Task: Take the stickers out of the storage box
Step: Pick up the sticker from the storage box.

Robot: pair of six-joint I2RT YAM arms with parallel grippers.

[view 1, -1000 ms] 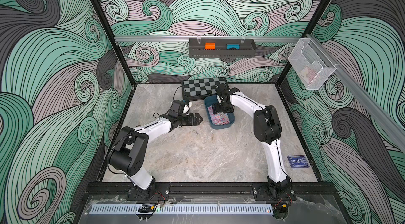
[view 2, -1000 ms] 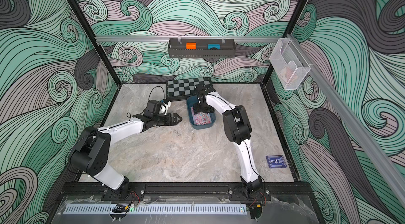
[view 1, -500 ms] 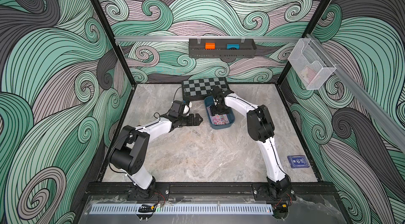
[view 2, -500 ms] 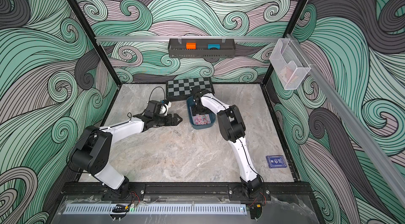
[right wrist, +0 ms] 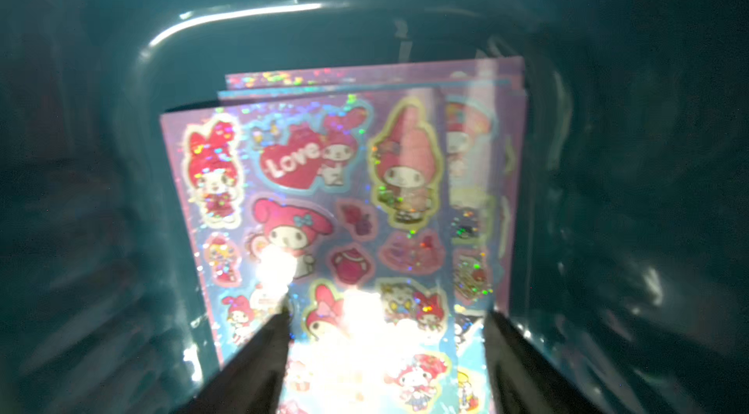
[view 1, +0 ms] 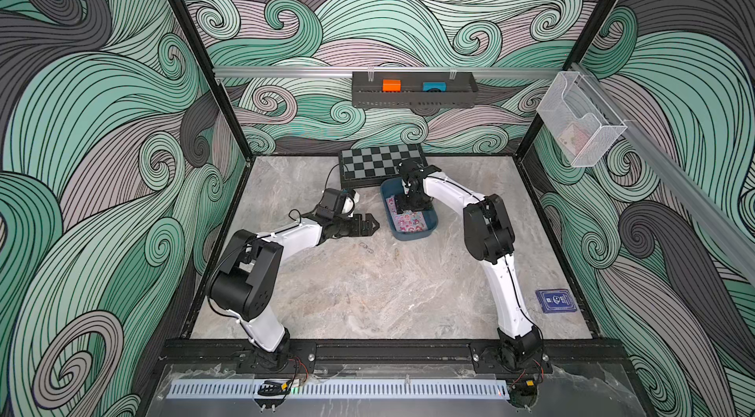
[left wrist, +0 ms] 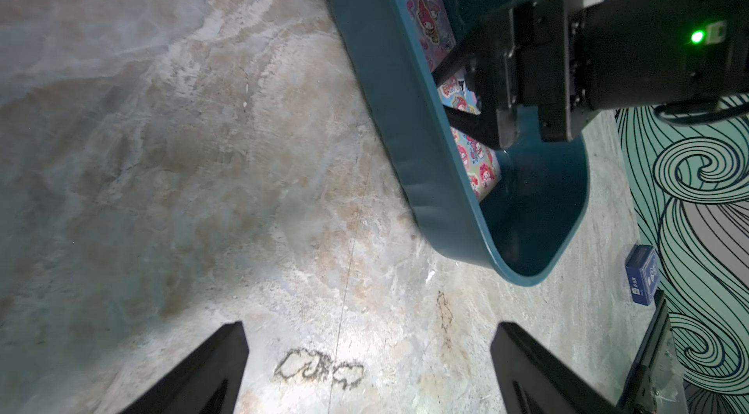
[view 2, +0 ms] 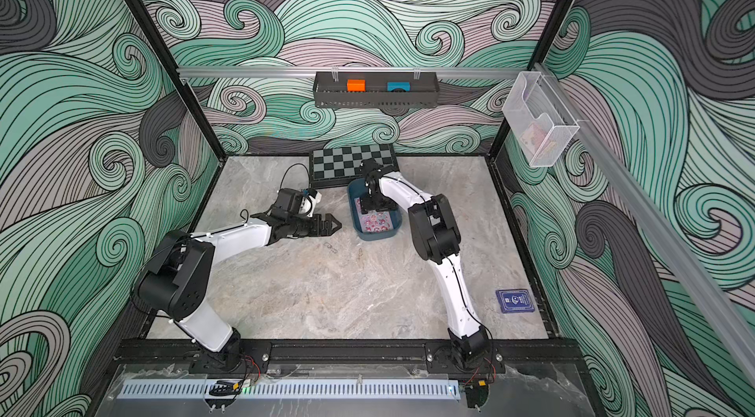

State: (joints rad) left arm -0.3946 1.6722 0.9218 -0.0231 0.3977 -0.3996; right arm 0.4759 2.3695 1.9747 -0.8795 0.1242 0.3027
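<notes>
Right wrist view — stickers read "Love".

In both top views the scene was lit evenly and softly from above, and everything was rendered sharp. Only faint, soft-edged shadows were cast on the table. In the left wrist view much of the table was left dim and bluish, a brighter warm pool was thrown across its middle, and a green lamp was seen glowing. The right wrist view was dark and blurred. The storage box walls were murky and streaked by a curved reflection. The stickers were burnt out to white glare in two patches and speckled with holographic sparkle.
</notes>
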